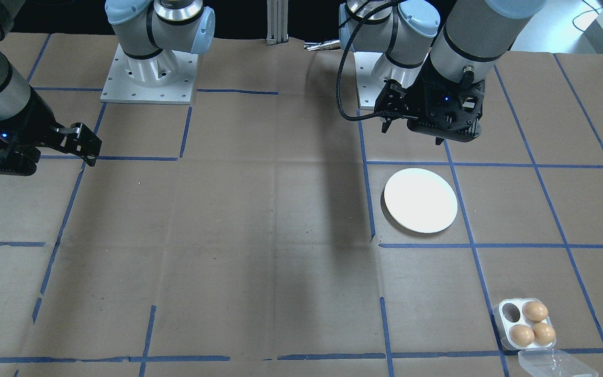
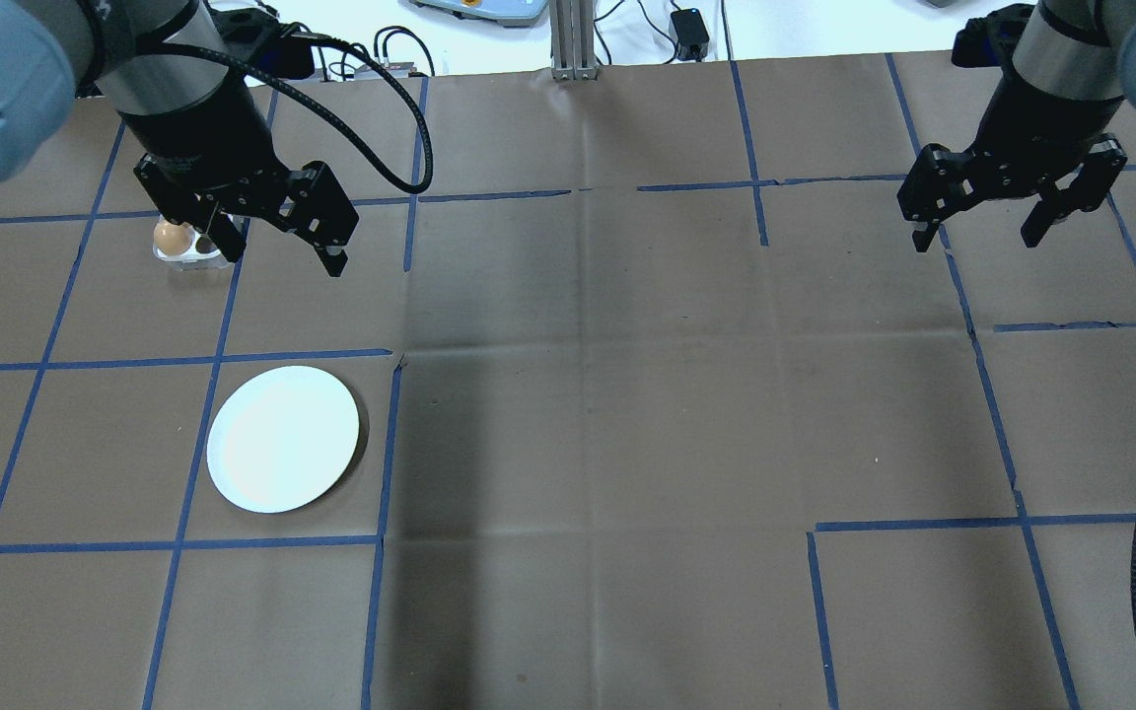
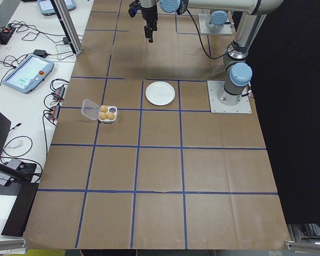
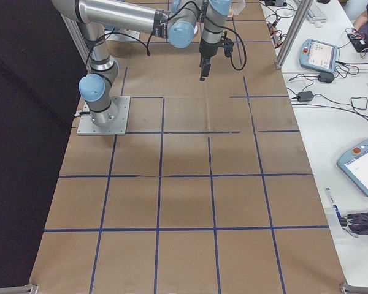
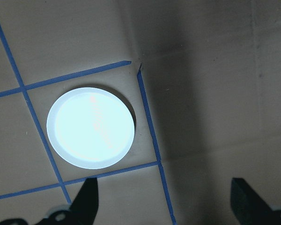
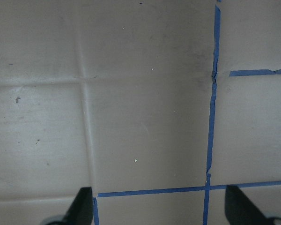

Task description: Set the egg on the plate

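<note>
1. The table is covered in brown paper marked into squares by blue tape lines.
2. The plate, round, plain white and bare, lies flat inside one taped square on the robot's left side of the table; in the overhead view it sits nearer the camera than the left arm.
3. The egg tray stands well apart from the plate, toward the operators' edge of the table. Three of its four cups hold brown eggs; the fourth cup is vacant. Its clear lid is folded open and lies flat beside it.
4. No egg rests on the plate.
5. The left gripper hangs above the table with its jaws spread wide and nothing between them. In the overhead view it partly covers the egg tray; in the front-facing view it hangs on the robot's side of the plate.
6. The left wrist view looks straight down on the plate, with both fingertips at the lower edge, far apart.
7. The right gripper hangs over the opposite end of the table, well apart from plate and tray, its jaws likewise spread and holding nothing.
8. The right wrist view shows only paper and tape beneath it.
9. Teach pendants and cables lie on a white bench beside the table.
</note>
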